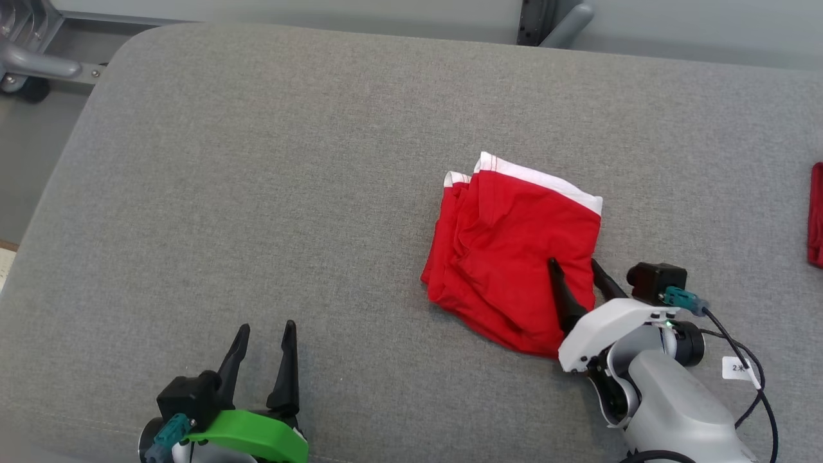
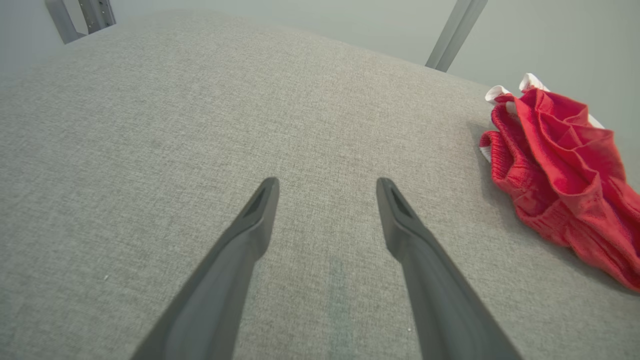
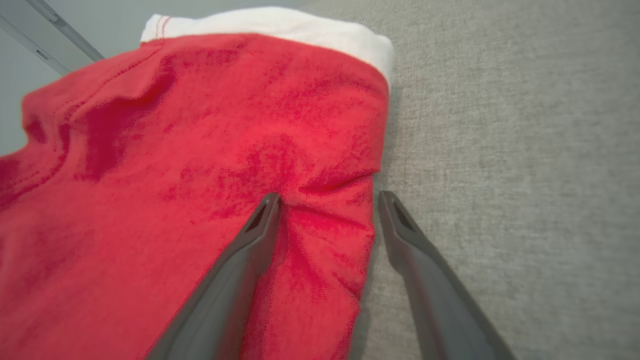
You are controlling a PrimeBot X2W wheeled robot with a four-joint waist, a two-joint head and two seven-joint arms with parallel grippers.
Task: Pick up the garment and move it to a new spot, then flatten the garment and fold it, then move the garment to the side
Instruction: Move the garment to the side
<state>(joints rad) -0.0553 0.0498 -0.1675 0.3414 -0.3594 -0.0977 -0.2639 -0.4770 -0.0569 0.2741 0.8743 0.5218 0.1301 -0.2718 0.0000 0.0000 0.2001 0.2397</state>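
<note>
Grey cloth covers the bench (image 1: 257, 161), where the folded red garment (image 1: 514, 244) lies right of centre, the right gripper (image 1: 573, 262) straddling its near right edge with jaws spread, seemingly to pinch it, while the left gripper (image 1: 267, 326) sits with jaws released by the near edge.

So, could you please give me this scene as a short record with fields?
surface: grey woven fabric surface
garment: red folded cloth garment with white band, lying right of centre
left gripper: open, over bare fabric, apart from the garment
right gripper: open, straddling the garment's edge, one finger over cloth
other: red cloth piece at the right edge
</note>
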